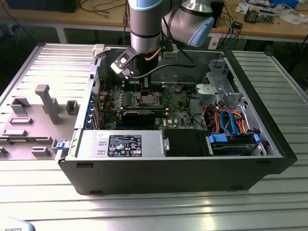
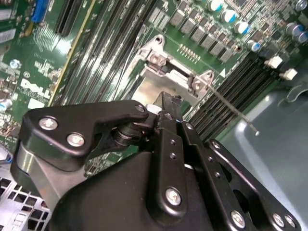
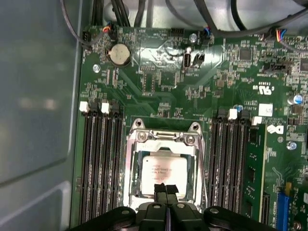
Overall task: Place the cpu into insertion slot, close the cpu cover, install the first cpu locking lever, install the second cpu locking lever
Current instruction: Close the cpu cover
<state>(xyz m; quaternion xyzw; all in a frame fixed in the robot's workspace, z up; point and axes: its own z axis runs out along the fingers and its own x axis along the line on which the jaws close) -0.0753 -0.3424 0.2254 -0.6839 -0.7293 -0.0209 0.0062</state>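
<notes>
In the exterior view we see the gripper (image 1: 144, 90) reach down into the open computer case (image 1: 168, 166), over the socket. In the second wrist view a thin locking lever (image 2: 231, 108) sticks up, not hooked yet. In the first wrist view the cpu (image 3: 163, 168) lies in its slot, and the cpu cover (image 3: 163, 143) looks flat around it. The fingers are squeezed together and hold nothing, maybe so they can push like one tip.

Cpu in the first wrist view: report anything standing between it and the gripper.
Nothing visible does. The cpu lies bare-topped inside the frame of the cpu cover, the gripper right over its edge.
</notes>
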